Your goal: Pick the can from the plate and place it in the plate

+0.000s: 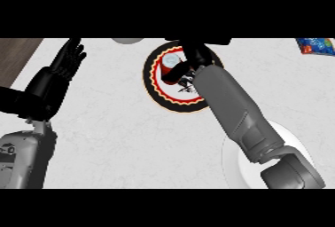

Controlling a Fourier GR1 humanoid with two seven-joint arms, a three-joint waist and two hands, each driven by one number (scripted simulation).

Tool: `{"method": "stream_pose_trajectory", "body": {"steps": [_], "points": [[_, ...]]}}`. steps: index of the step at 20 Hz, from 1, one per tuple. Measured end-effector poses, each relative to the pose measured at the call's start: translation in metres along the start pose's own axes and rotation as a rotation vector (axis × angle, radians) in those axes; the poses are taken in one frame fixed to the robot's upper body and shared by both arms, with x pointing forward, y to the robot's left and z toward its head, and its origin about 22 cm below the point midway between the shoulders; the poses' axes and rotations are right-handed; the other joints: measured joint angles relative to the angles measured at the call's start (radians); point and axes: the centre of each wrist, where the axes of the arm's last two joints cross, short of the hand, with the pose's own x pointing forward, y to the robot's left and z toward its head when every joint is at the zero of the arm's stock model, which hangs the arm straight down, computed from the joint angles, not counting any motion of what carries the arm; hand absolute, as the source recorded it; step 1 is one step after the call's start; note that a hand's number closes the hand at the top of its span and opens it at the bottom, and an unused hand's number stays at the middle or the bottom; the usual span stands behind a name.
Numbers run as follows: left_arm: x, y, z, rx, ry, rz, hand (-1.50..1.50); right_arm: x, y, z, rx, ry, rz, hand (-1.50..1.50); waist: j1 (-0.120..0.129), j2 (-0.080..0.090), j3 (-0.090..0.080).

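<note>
Now, dark strip (pixel 16 53): brown wood grain fills the far left corner
Left forearm (pixel 23 162): grey, comes in from the near left edge
Left hand (pixel 64 62): black, resting at far left, open with fingers straight and pointing to the far side, nothing in it
Counter (pixel 124 128): white and faintly marbled, runs across the whole view
Pale object (pixel 127 41): rounded, cut off by the far edge, left of centre; what it is cannot be told
Patterned plate (pixel 156 91): black with a red and yellow rim, at far centre, its right side hidden
Can (pixel 171 66): red with a pale top, within the patterned plate's rim on its far left part; whether it rests there or is lifted cannot be told
Right hand (pixel 196 53): black, over the patterned plate's far side, fingers curled onto the can from its right
Right forearm (pixel 235 106): grey, slants from the near right edge up to the patterned plate, covering its right side
White plate (pixel 293 137): near right, apart from the patterned plate, partly under the right forearm
Blue packet (pixel 317 45): far right corner, cut by the edge, well apart from both plates
</note>
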Motion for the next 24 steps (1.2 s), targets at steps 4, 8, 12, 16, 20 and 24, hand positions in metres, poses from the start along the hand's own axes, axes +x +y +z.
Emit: {"method": "stream_pose_trajectory", "body": {"steps": [4,8,12,16,20,24], "points": [[-0.002,-0.002,0.000,-0.010,0.001,0.001,0.00,0.000,-0.004,-0.001,-0.088,-0.029,-0.124,-1.50,0.003,-0.001,0.000],[-0.001,-0.001,-0.001,0.011,-0.002,-0.006,0.00,0.000,-0.009,-0.002,-0.131,-0.057,-0.269,-1.50,-0.013,-0.003,0.001],[-0.006,0.007,0.006,0.035,0.014,-0.009,0.00,-0.007,-0.020,-0.004,-0.173,-0.054,-0.375,-1.50,-0.038,-0.010,0.000],[-0.008,0.014,0.012,0.051,0.023,-0.011,0.00,-0.036,-0.038,0.001,-0.204,-0.044,-0.442,-1.50,-0.057,-0.015,0.000],[-0.010,0.008,0.017,0.057,0.025,-0.013,0.00,-0.064,-0.068,0.007,-0.233,-0.043,-0.490,-1.50,-0.067,-0.017,0.000],[-0.010,0.010,0.020,0.059,0.028,-0.012,0.00,-0.099,-0.095,0.020,-0.251,-0.067,-0.504,-1.50,-0.069,-0.017,0.000]]}}
